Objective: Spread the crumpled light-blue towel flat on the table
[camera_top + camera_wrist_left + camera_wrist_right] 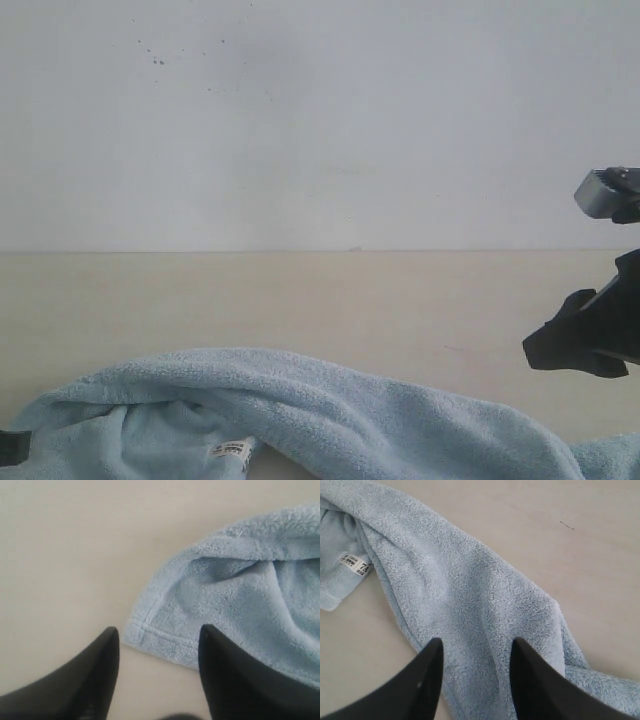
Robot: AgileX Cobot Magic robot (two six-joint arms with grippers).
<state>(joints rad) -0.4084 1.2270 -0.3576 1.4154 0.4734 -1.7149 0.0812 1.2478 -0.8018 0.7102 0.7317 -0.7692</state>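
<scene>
Rumpled towel (330, 410) on table (300, 300), left jaws apart, right jaws apart over it

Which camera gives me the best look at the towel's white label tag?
The right wrist view: the label tag lies face up on the towel, large enough to show print, though unreadable. The exterior view shows the tag small, near the bottom edge. The left wrist view shows only a hemmed corner.

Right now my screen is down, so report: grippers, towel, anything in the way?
Left gripper open over a hemmed corner of the towel. Right gripper open above its bunched middle. Towel crumpled on the table, not flat. No obstacle in view.
</scene>
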